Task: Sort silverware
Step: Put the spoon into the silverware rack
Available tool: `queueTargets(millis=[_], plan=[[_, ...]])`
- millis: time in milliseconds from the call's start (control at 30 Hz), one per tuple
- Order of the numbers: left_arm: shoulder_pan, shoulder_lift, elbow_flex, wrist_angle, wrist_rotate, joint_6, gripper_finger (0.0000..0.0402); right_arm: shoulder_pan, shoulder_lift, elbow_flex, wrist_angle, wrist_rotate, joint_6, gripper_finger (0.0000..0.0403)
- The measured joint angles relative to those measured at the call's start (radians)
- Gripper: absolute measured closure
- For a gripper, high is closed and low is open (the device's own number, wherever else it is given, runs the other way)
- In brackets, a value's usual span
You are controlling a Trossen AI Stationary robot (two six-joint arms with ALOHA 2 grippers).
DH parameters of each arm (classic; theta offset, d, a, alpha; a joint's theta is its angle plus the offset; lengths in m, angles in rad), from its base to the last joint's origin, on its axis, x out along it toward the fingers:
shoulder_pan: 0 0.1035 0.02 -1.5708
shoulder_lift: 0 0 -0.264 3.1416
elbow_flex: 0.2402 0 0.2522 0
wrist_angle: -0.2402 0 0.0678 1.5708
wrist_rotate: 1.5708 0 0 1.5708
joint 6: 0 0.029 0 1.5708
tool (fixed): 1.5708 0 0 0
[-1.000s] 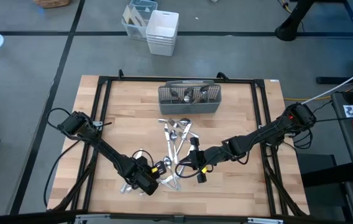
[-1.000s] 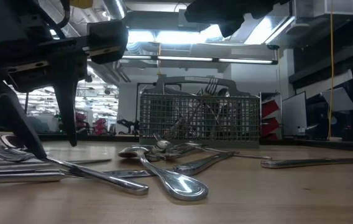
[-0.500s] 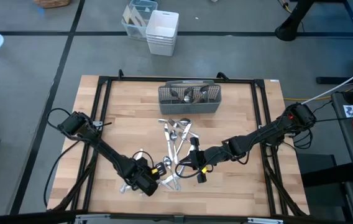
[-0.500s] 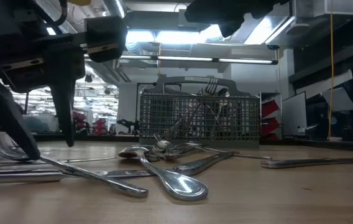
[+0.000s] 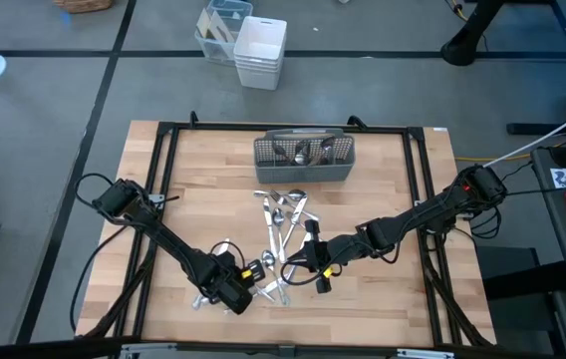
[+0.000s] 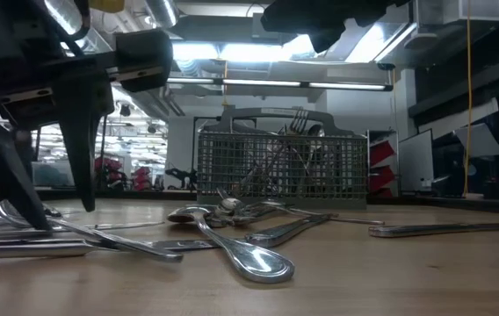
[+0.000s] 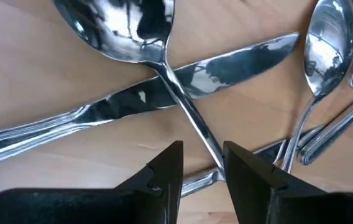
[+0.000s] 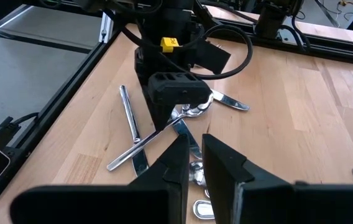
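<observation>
The wooden desk [image 5: 393, 170] was ringed by a black frame, and broad bare strips lay along its left and right sides, while the middle held the clutter. The grey mesh caddy [image 5: 304, 158] stood near the far edge, already holding several upright pieces. The loose silverware [image 5: 285, 224] lay in a scatter running from just in front of the caddy toward the near edge, most long axes pointing roughly from far to near, some crossed. The left gripper [image 5: 231, 289] was down at the near-left end of that scatter, close to the near edge; its fingers [image 7: 164, 174] stood a narrow gap apart, astride the slim handle of a spoon [image 7: 133, 28] without visibly clamping it. That spoon's handle ran away from the gripper to its bowl, and it lay across a knife [image 7: 214, 65] whose long axis ran crosswise to it, blade tip to one side. A second spoon [image 7: 325, 46] lay just beside them. The right gripper [image 5: 315, 261] hovered over the near-middle of the desk, just right of the pile, its fingers [image 8: 223, 168] nearly together and holding nothing, pointed toward the left gripper.
</observation>
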State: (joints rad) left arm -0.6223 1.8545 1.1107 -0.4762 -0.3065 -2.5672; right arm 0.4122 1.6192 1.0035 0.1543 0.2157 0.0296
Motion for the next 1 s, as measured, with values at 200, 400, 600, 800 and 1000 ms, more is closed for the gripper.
queueTargets(millis=[200,400,600,800,1000], plan=[[0.007,0.000,0.000,-0.046,0.000,-0.017,0.0295,0.000,0.000,0.000,0.000,0.000,0.000,0.0354],[0.010,0.000,0.000,-0.085,-0.010,-0.018,0.0295,0.000,0.000,0.000,0.000,0.000,0.000,0.0354],[0.010,0.000,-0.002,-0.123,-0.013,-0.015,0.0295,0.000,0.000,0.000,0.000,0.000,0.000,0.0354],[0.013,-0.002,-0.022,-0.110,-0.015,0.009,0.0295,0.000,0.000,0.000,-0.001,0.000,0.000,0.0354],[0.015,-0.002,-0.023,-0.113,-0.012,0.038,0.0295,0.000,0.000,0.000,-0.002,0.000,0.000,0.0354]])
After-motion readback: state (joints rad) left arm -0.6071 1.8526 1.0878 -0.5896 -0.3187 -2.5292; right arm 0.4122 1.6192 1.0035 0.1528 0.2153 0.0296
